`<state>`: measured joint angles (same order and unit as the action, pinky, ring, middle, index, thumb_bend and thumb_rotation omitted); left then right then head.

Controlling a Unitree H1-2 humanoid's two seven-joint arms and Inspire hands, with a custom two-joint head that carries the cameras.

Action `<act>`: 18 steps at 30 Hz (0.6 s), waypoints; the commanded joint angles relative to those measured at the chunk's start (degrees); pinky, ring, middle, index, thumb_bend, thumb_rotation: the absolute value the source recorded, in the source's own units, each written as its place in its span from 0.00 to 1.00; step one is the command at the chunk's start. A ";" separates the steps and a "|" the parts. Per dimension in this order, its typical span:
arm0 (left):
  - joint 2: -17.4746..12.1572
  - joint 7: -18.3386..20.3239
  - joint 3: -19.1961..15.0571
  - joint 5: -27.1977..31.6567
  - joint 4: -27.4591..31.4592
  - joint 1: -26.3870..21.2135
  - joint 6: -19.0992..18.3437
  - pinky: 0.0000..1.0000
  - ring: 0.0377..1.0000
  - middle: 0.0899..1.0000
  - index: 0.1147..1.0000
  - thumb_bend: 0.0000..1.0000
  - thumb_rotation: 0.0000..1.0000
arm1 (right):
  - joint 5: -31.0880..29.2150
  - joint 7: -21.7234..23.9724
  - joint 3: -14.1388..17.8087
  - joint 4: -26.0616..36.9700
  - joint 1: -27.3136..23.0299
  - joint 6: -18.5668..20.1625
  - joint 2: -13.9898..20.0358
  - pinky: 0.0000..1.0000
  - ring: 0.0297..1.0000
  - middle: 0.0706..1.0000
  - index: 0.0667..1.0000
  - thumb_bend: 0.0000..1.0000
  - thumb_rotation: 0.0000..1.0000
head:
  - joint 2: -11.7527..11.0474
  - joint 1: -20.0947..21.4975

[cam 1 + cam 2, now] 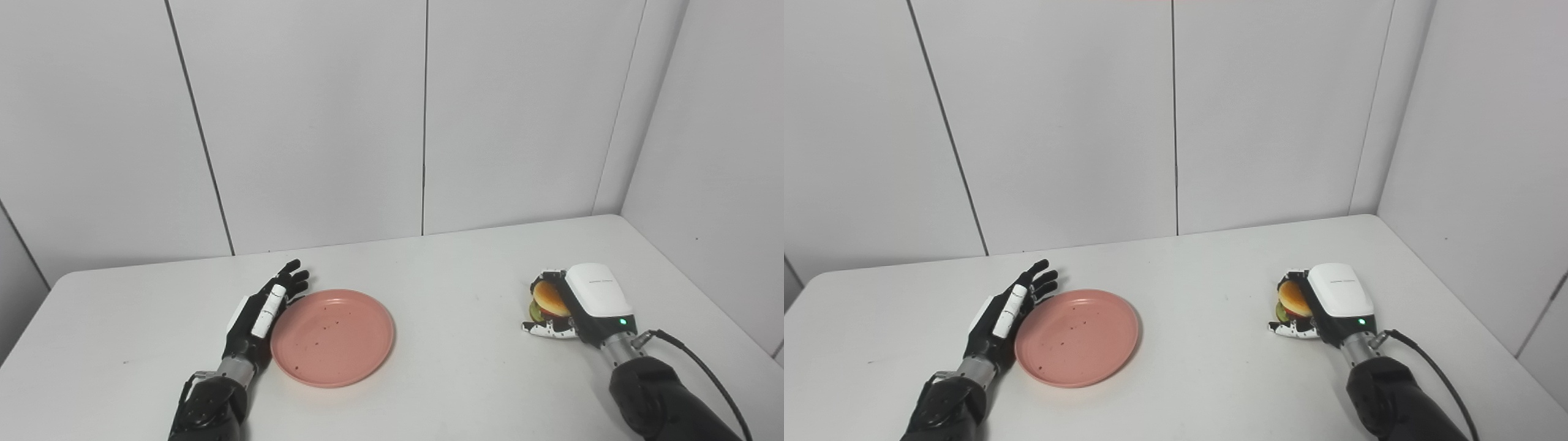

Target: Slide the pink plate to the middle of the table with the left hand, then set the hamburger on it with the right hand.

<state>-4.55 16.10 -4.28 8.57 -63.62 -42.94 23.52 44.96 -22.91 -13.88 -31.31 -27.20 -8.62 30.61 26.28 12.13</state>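
The pink plate [332, 336] lies flat on the white table [453, 275], left of the middle. My left hand [264, 311] is open, its fingers straight, resting edge-on against the plate's left rim. The hamburger [549, 300], with a tan bun and green and red layers, is at the right side of the table. My right hand [576, 303] is wrapped around it, fingers behind it and thumb in front near the table top. I cannot tell whether the hamburger is lifted off the table.
Grey wall panels stand close behind the table and along its right side. A black cable [704, 367] runs from my right wrist toward the table's right front edge. Small dark specks lie on the plate.
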 commanded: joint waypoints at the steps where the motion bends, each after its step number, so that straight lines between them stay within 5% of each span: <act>1: -0.30 -0.43 0.15 -0.40 -0.99 1.28 -0.89 0.86 0.89 0.86 0.85 0.83 0.82 | -0.09 0.30 1.29 4.13 -1.71 1.35 1.48 0.19 0.23 0.29 0.44 0.50 0.15 | 0.01 -0.17; 13: 0.62 -0.88 0.35 -0.61 -1.52 1.04 -0.33 0.87 0.90 0.86 0.85 0.82 0.82 | 0.38 9.79 3.43 21.38 -2.41 4.29 0.35 0.17 0.21 0.28 0.44 0.50 0.15 | -0.01 -2.52; 18: 1.03 -1.34 0.50 -0.82 -0.88 1.28 -0.53 0.88 0.90 0.85 0.84 0.81 0.82 | 0.62 12.07 2.73 24.62 -3.98 2.65 -1.21 0.19 0.23 0.30 0.44 0.50 0.15 | -0.21 -3.53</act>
<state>-4.22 15.57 -4.12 8.35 -63.56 -43.02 23.53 45.58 -10.64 -11.68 -8.54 -27.65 -5.27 29.39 26.02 8.62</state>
